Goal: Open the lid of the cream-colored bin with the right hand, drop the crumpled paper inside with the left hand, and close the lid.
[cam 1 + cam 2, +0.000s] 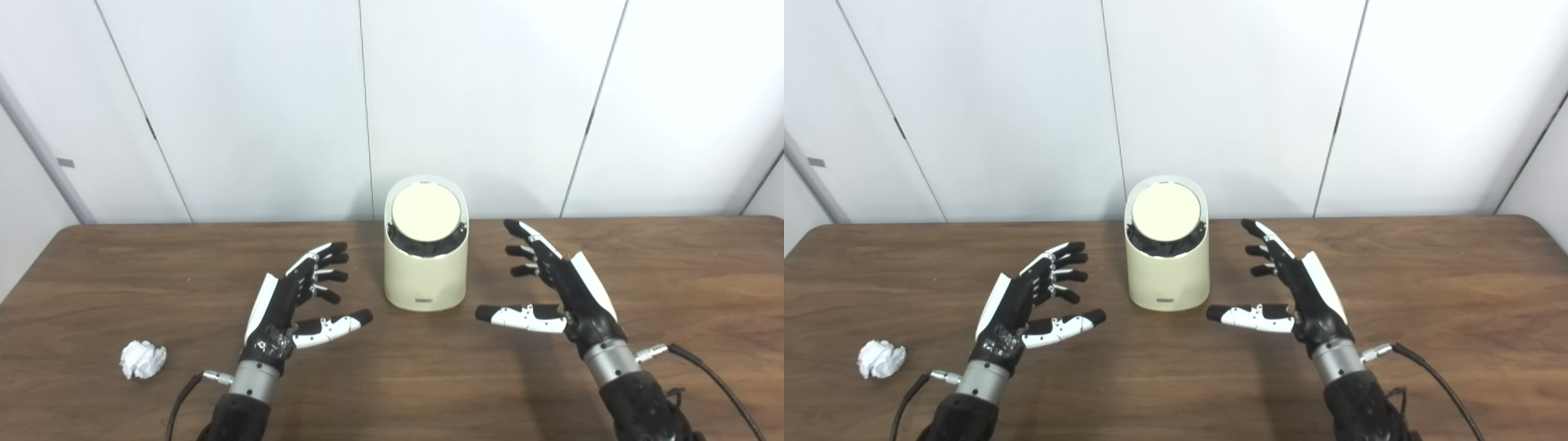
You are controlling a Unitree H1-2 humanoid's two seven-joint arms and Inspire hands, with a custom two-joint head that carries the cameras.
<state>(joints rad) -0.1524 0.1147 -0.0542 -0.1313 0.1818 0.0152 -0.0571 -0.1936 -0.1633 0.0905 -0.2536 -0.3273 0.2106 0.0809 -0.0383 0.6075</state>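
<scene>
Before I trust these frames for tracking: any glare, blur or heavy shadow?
Left eye view: even, soft lighting; bin and its lid show no glare, crumpled paper slightly soft. Right eye view: faint shadows under left hand and right hand on the table; straight panel seams lean outward.

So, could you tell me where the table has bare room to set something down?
Bare wood lies right of the right hand and between the crumpled paper and the table's left edge. It is crowded around the bin, flanked by both hands.
</scene>
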